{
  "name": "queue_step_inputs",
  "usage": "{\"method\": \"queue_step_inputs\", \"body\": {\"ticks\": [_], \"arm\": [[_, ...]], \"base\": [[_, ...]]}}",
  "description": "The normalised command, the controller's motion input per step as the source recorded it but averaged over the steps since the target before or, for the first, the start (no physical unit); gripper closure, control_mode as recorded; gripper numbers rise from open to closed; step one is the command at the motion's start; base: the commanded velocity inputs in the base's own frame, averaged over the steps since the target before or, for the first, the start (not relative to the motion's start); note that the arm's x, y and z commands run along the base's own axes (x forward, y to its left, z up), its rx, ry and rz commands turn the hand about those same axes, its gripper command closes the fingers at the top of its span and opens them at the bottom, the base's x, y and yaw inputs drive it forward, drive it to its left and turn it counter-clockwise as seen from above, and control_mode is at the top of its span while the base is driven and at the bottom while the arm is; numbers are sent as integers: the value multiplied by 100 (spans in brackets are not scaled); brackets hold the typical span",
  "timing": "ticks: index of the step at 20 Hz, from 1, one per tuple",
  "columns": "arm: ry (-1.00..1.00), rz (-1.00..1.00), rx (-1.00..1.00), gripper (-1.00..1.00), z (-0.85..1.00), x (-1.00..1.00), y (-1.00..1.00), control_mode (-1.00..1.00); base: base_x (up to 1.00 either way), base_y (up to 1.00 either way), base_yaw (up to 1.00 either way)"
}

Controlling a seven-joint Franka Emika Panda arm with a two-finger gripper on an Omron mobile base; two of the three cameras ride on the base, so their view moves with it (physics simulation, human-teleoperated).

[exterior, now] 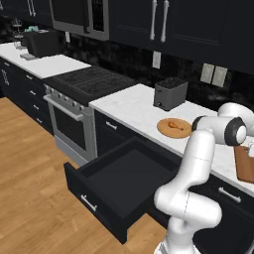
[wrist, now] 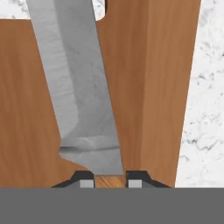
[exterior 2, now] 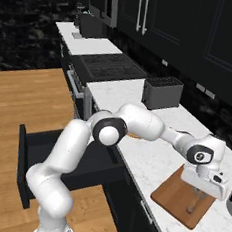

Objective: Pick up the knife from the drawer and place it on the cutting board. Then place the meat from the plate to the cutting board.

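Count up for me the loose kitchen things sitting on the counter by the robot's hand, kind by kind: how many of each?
Toaster: 1
Plate, with a piece of meat on it: 1
Cutting board: 1
Knife, gripped in the hand over the board: 1
Total: 4, or 5 counting the meat.

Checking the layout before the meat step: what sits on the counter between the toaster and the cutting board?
In the left base view, the round plate with the meat lies between the toaster and the cutting board.

Home kitchen: stove (exterior: pixel 87 82), oven (exterior: pixel 69 126), toaster (exterior: pixel 169 93), white marble counter (exterior: pixel 131 106), dark cabinets (exterior: pixel 193 25), wood floor (exterior: pixel 30 198).
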Motion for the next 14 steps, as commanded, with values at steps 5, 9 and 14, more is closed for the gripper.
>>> {"method": "queue_step_inputs", "body": {"ticks": [5, 9, 14], "arm": [[0, -1, 0, 100, -13, -9, 4, -100], [0, 0, 0, -100, -19, 0, 2, -100], [0, 0, 0, -100, 1, 0, 1, -100]], "base": [[0, 0, 0], [0, 0, 0], [0, 0, 0]]}}
